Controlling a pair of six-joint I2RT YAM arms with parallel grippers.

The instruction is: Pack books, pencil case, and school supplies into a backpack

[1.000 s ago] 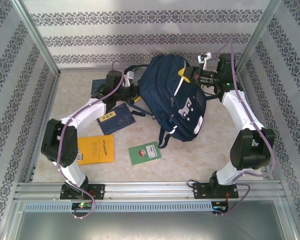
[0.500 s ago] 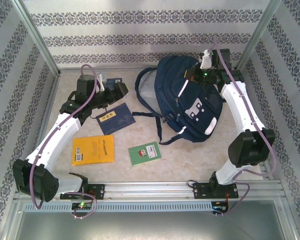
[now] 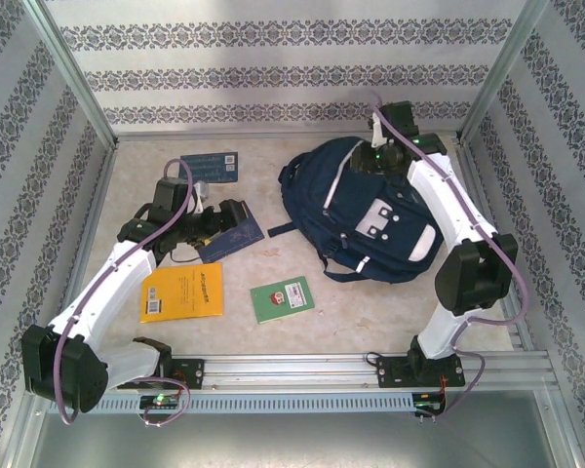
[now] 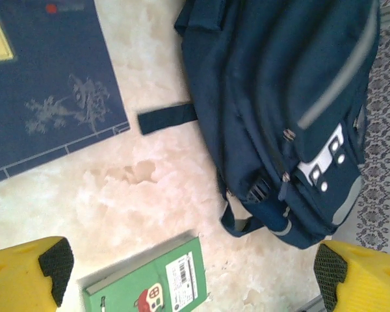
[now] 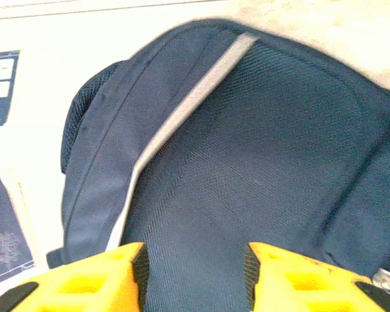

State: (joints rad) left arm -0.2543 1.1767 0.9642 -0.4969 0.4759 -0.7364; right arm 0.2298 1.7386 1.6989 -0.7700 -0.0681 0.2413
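Slumping beneath the right gripper (image 5: 195, 273), whose yellow jaws stand parted and clamp nothing, the backpack (image 3: 341, 200) is limp navy weave with pale stripes. No open mouth shows, so books may well snag on folded cloth. The left gripper (image 4: 192, 266) hangs wide open and empty. Ahead of it, off to one side, lies a thin, flat dark blue book (image 4: 45, 97), probably hard to pinch off the table (image 4: 162, 188). A smaller glossy green book (image 4: 149, 286) sits below, between its fingertips.
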